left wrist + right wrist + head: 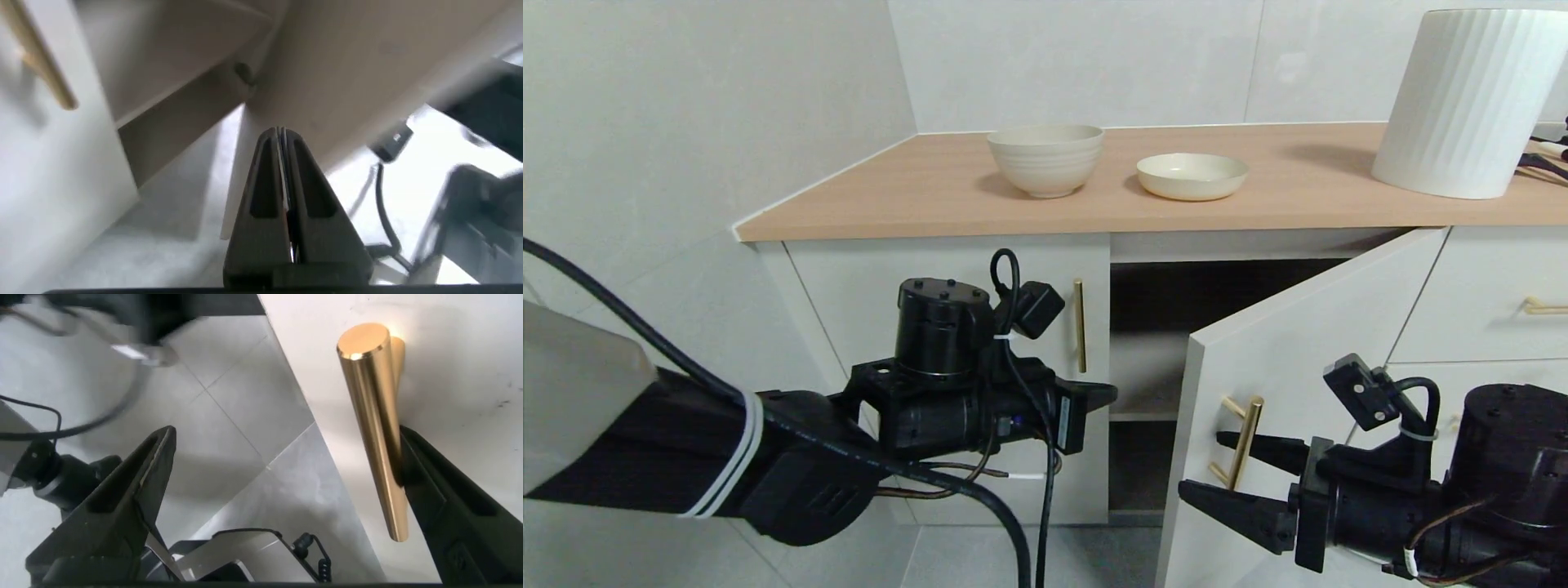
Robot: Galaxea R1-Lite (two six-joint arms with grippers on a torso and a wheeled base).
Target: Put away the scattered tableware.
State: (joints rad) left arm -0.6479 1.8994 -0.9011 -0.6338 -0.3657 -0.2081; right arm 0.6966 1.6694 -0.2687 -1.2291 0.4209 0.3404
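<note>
while the bowl [1045,159] and shallow dish [1192,175] are set on the bench [915,196], well above both hands, the right hand [1203,463] is spread wide around the handle [1245,441] of the open cupboard door [1290,351]; the left hand [1104,396] is closed, empty.

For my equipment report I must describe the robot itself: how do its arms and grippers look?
Both arms are black with cylindrical joints, except for a light grey section on the left arm. The left arm carries white bands and black cables; the right arm, thin brown wires. The left gripper and right gripper have black tapered fingers.
</note>
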